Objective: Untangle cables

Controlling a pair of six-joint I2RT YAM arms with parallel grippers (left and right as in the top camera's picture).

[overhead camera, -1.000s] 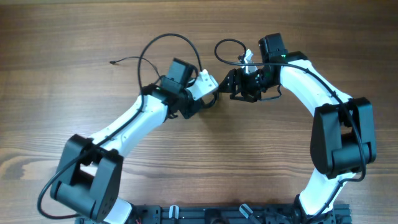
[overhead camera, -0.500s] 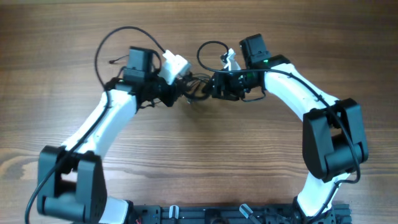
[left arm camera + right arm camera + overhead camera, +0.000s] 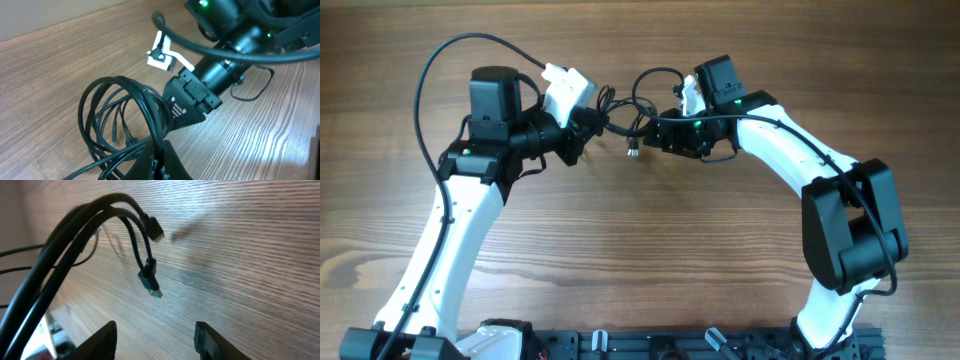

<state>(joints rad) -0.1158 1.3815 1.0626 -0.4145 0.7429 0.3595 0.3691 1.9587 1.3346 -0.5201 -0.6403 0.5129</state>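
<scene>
A wood-grain table fills nearly all of every view, brown with darker streaks that run left to right in the overhead view. Along the bottom edge of that view, a black rail with small fittings lies at the table's near side. In the left wrist view the table's edge cuts across the top left corner. Beyond it lies a plain tan surface, perhaps a wall or a floor. In the right wrist view a soft grey shadow lies on the wood.
</scene>
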